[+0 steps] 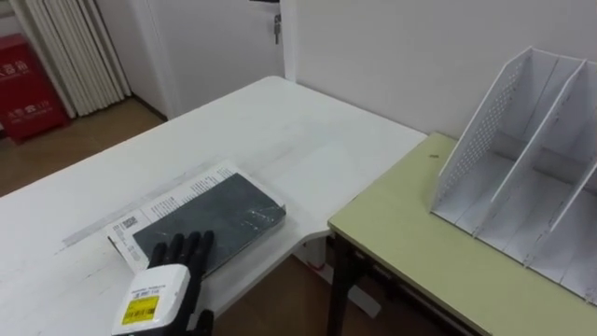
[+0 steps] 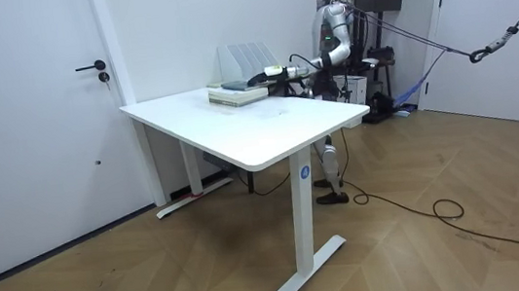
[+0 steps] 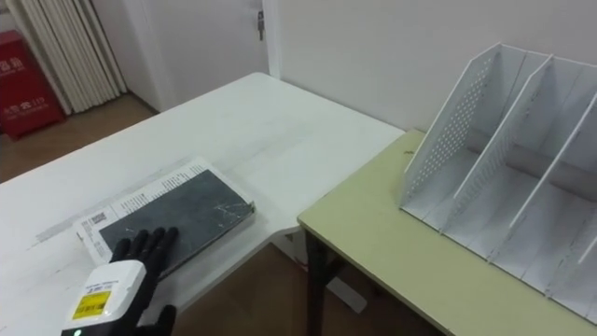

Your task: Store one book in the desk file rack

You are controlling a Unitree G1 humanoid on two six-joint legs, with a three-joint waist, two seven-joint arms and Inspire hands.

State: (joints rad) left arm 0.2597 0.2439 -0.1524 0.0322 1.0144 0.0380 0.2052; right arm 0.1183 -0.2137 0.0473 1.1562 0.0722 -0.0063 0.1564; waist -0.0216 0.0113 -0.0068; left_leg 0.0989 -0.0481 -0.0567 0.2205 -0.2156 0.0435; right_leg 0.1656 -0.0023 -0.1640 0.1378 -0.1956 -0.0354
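Currently, the book [image 1: 216, 217] is recorded lying flat on the white surface [image 1: 280, 131], close to its front edge. It rests on a printed white sheet or a second volume; which one cannot be told. The left robot hand [image 1: 173, 269] is laid on the near corner, fingers extended side by side, nothing pinched. The book is judged stiff, moderately heavy and smooth-covered, so slipping is possible. A hold across the near edge, thumb beneath, is advised. The file rack [image 1: 522, 159] is noted well apart on the green surface [image 1: 401, 233].
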